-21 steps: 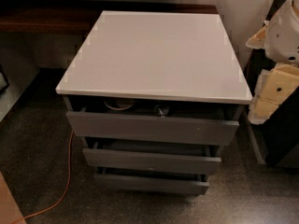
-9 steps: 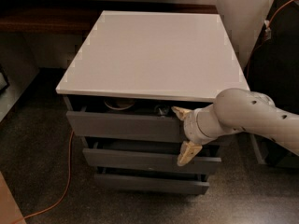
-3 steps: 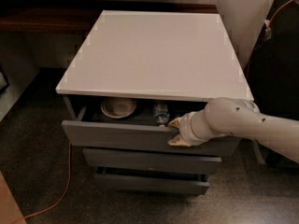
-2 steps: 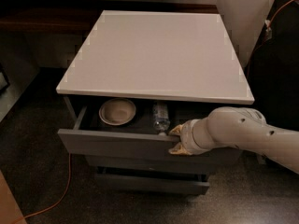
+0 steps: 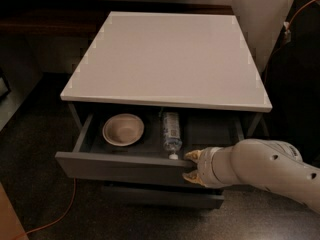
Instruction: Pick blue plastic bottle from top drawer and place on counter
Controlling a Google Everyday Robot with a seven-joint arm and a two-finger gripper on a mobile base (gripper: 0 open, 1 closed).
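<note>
Dark speckled floor (image 5: 35,194) lies nearest. At the front edge of the top drawer (image 5: 115,166), right of centre, the gripper (image 5: 191,166) is clamped on the front panel. Just behind it and slightly left lies the blue plastic bottle (image 5: 171,131), long axis front to back, cap toward the gripper, a bowl (image 5: 123,129) beside it. Beyond spreads the counter (image 5: 170,54). Since a moment ago the drawer has slid further out, baring the whole bottle.
</note>
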